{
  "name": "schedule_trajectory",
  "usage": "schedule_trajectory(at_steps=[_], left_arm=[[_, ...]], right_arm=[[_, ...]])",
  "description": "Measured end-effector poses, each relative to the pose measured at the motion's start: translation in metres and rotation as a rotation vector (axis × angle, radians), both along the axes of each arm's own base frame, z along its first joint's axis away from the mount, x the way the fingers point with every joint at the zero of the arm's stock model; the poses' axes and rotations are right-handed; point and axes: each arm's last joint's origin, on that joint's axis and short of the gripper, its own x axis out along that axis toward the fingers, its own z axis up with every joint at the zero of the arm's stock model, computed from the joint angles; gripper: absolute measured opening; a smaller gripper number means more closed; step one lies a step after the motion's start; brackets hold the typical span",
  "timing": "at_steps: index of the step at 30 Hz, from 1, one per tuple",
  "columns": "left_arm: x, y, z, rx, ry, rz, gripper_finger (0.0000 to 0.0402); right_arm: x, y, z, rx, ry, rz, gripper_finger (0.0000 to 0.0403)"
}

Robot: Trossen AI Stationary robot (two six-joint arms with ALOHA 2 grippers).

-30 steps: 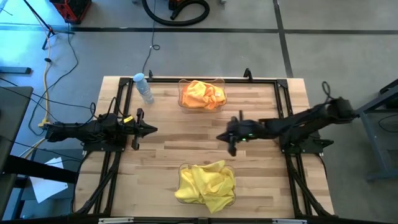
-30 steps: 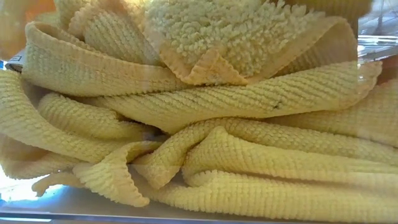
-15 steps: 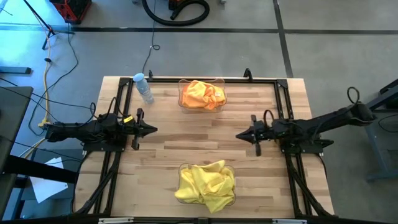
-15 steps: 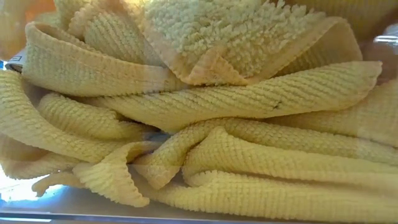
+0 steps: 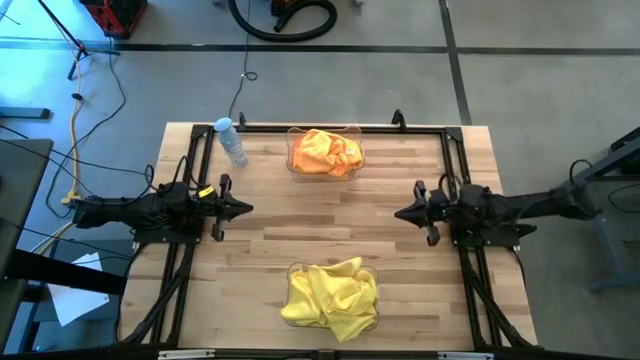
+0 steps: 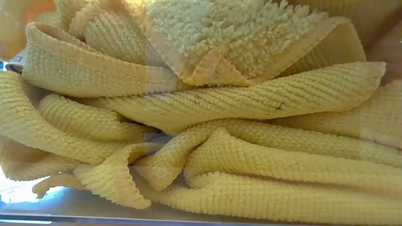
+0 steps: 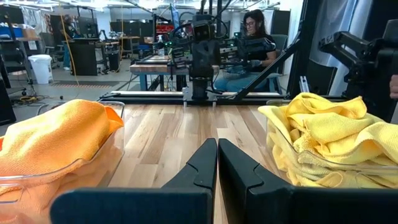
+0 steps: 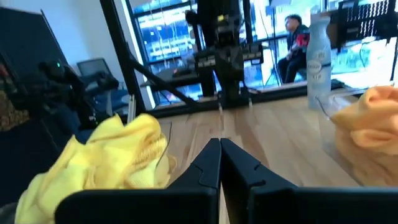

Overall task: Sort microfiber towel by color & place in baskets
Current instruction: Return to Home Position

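A clear basket (image 5: 324, 165) at the table's far edge holds orange towels (image 5: 326, 151). A second clear basket (image 5: 372, 316) at the near edge holds yellow towels (image 5: 331, 296), which fill the low view (image 6: 201, 125). My left gripper (image 5: 248, 208) is shut with nothing between its fingers, level above the table's left side, pointing toward the middle. My right gripper (image 5: 399, 213) is shut with nothing held, level above the right side, pointing toward the middle. The left wrist view shows the orange towels (image 7: 50, 140) and the yellow towels (image 7: 329, 137) on either side of the shut fingers.
A small plastic water bottle (image 5: 230, 140) stands at the table's far left corner. Bare wood lies between the two baskets and between the two grippers. A black frame runs along the table's edges. People sit at desks in the room beyond (image 7: 252, 37).
My right gripper has drawn back from the table's middle toward the right edge, staying shut with nothing held, and has levelled out. The towels and baskets lie as before.
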Motion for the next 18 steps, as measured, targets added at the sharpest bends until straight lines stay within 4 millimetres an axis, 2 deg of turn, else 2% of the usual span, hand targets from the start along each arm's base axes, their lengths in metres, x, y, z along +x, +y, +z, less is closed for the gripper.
schedule_trajectory(at_steps=[6,10,15,18], left_arm=[[0.0,0.0,0.0,0.0,0.0,0.0,0.0003],[0.0,0.0,0.0,0.0,0.0,0.0,0.0003],[0.0,0.0,0.0,0.0,0.0,0.0,0.0003],[0.0,0.0,0.0,0.0,0.0,0.0,0.0003]], right_arm=[[-0.01,-0.001,-0.002,0.023,-0.06,-0.012,0.0],[-0.015,-0.003,-0.003,0.031,-0.056,-0.084,0.0],[-0.022,-0.002,0.003,0.021,-0.134,-0.113,0.0],[-0.024,-0.002,-0.002,0.02,-0.093,-0.105,0.0]])
